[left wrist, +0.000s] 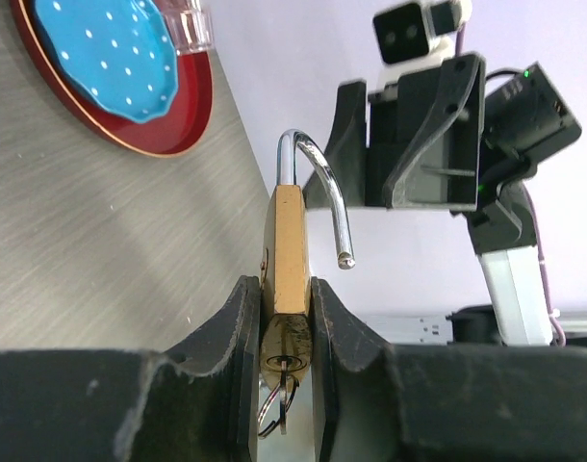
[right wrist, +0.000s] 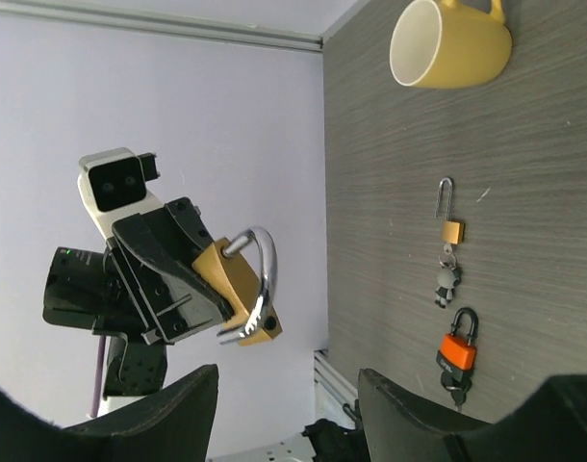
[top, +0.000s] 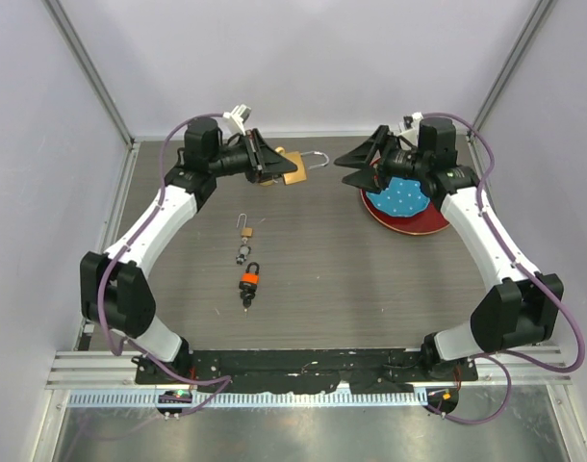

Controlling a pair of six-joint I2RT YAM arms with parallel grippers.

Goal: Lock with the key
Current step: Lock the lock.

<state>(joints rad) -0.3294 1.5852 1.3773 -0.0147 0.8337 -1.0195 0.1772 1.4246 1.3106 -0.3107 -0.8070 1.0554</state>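
The left gripper [left wrist: 284, 300] is clamped on the body of a brass padlock [left wrist: 287, 241], held in the air over the far side of the table [top: 322, 279]. Its steel shackle [left wrist: 322, 192] is swung open and a key ring [left wrist: 272, 399] hangs at its keyhole end; any lettering on the brass is too small to read. To its right, the right gripper [right wrist: 289, 423] faces the padlock with fingers spread wide, holding nothing

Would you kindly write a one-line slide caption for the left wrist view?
Left gripper clamps the brass padlock, shackle swung open, key in its base, open right gripper opposite.
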